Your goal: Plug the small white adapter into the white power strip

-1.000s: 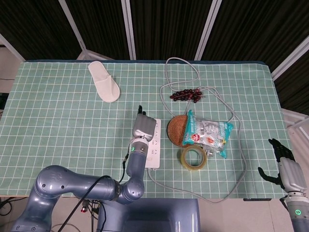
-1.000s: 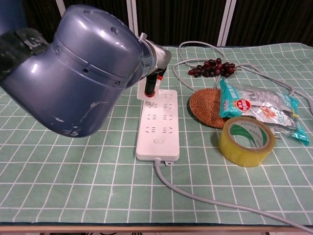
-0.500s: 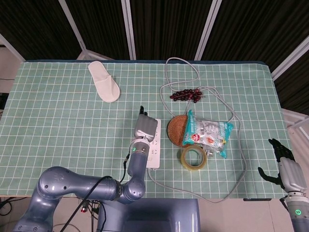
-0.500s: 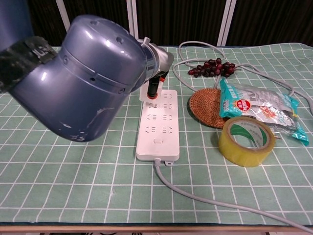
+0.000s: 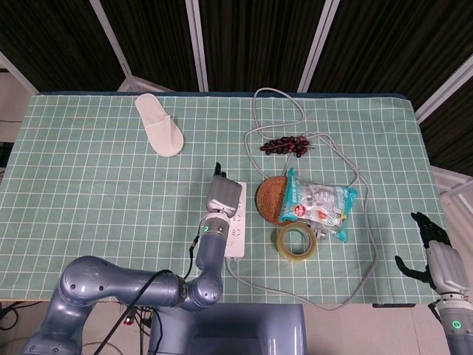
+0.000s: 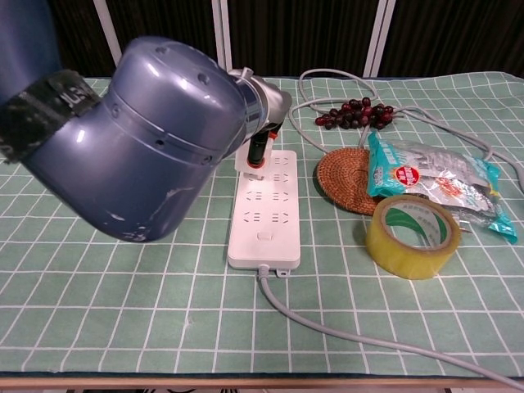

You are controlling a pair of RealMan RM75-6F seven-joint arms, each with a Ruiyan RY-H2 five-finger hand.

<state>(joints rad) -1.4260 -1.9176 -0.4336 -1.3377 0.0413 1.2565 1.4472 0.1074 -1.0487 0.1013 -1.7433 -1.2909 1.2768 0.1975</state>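
The white power strip (image 6: 266, 209) lies lengthwise in the middle of the green checked cloth, also seen in the head view (image 5: 236, 231). My left hand (image 5: 222, 194) hovers over its far end. In the chest view the bulky forearm hides most of that hand (image 6: 262, 135); a dark finger with a red ring points down onto the small white adapter (image 6: 242, 157), which the hand holds at the strip's far left corner. Whether the prongs sit in a socket is hidden. My right hand (image 5: 437, 259) hangs off the table's near right edge, fingers apart and empty.
Right of the strip lie a woven coaster (image 6: 340, 180), a snack bag (image 6: 434, 184) and a yellow tape roll (image 6: 412, 236). Dark grapes (image 6: 356, 113) and loops of grey cable (image 6: 344, 327) are nearby. A white slipper (image 5: 160, 123) rests at the far left.
My left forearm has shifted slightly in the chest view; the hand stays at the strip's far end with the adapter. The right hand has not moved.
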